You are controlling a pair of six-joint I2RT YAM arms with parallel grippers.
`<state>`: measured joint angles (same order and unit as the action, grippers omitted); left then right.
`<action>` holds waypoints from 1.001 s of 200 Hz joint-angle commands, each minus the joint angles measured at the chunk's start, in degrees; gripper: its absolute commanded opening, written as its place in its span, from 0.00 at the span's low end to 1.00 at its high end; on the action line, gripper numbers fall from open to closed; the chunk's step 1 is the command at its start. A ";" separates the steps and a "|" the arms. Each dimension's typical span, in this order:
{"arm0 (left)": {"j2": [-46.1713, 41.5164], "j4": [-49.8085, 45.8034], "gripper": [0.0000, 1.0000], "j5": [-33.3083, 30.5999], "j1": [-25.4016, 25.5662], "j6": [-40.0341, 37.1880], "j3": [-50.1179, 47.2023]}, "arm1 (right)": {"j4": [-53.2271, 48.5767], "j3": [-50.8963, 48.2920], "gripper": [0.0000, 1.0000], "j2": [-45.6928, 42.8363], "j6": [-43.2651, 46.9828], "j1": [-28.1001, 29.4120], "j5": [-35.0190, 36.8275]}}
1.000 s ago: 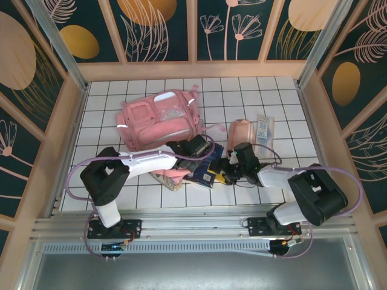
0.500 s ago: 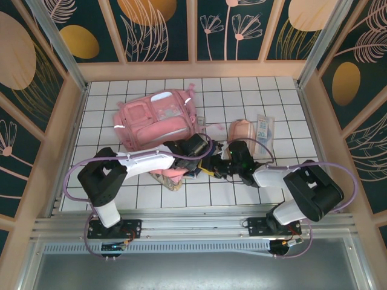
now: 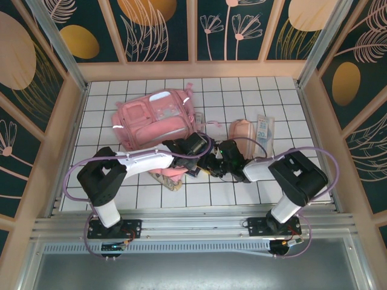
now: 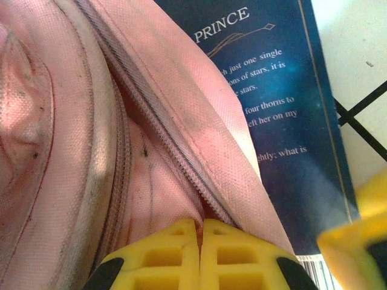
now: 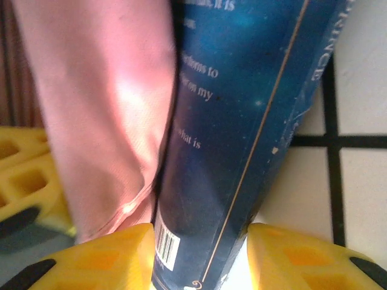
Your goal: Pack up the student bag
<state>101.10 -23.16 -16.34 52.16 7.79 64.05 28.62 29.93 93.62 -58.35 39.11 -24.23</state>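
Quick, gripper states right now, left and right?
Left gripper: shut, pinching the student bag at its zip edge.
Right gripper: closing on the blue book.

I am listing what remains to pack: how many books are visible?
1. The dark blue book sits edge-on in the right end effector, against fabric of the pink backpack. Others may be hidden under the arms.

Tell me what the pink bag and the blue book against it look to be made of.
Student bag: woven cloth, matte, probably synthetic. The left wrist view shows a fine weave grain, stitched seams and a zip. Book: paper with a smooth, slightly glossy printed cover, judging by the soft sheen, crisp lettering, gold border line and barcode.
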 commanded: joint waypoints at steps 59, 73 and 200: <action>-4.44 -11.28 0.00 8.49 -0.80 -0.97 0.73 | -0.60 9.29 0.00 -5.67 5.54 0.57 8.22; -5.74 -13.48 0.00 5.98 -1.58 -1.88 3.47 | -4.30 9.82 0.00 -8.77 7.19 0.57 8.72; -6.82 -15.87 0.00 -9.07 -17.12 -5.16 6.39 | -28.40 19.74 0.50 -2.07 7.67 -2.96 2.49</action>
<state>95.24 -36.73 -21.67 36.88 2.96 70.78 4.78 46.68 90.35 -51.07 37.10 -21.02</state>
